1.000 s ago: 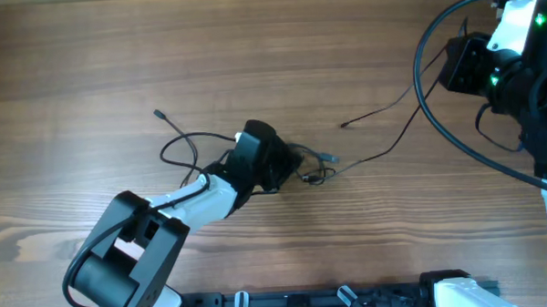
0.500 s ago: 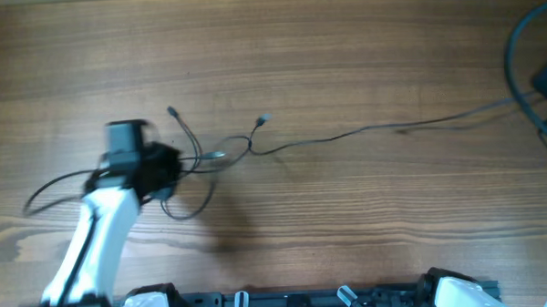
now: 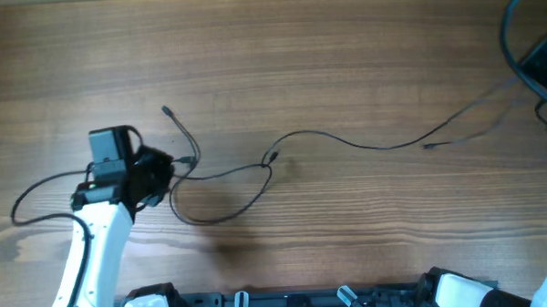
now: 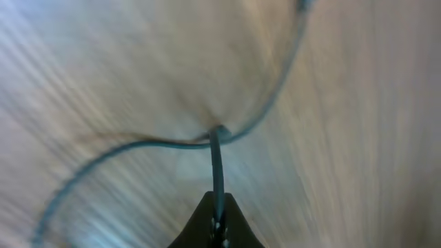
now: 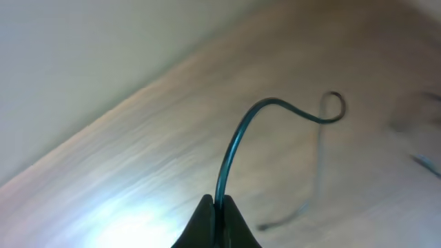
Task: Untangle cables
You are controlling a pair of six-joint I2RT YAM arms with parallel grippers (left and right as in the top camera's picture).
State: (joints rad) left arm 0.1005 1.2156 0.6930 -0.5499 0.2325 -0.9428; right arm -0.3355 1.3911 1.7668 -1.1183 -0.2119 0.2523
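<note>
— Cables [image 3: 383,148] strung so far across the table [image 3: 343,42], why?
— Looks like pulling from both sides to draw the loops out. Left gripper [image 4: 217,224] pinched tight on one strand, right gripper [image 5: 219,207] pinched tight on another.
— And the tangle?
— Lies just beside the left gripper, loosely looped; runs long toward the right.

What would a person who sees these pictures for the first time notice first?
The black cables stretch across the wooden table from the left end effector towards the right edge, looping loosely near the left side. The wrist views show it and the right end effector each shut on a cable.
</note>
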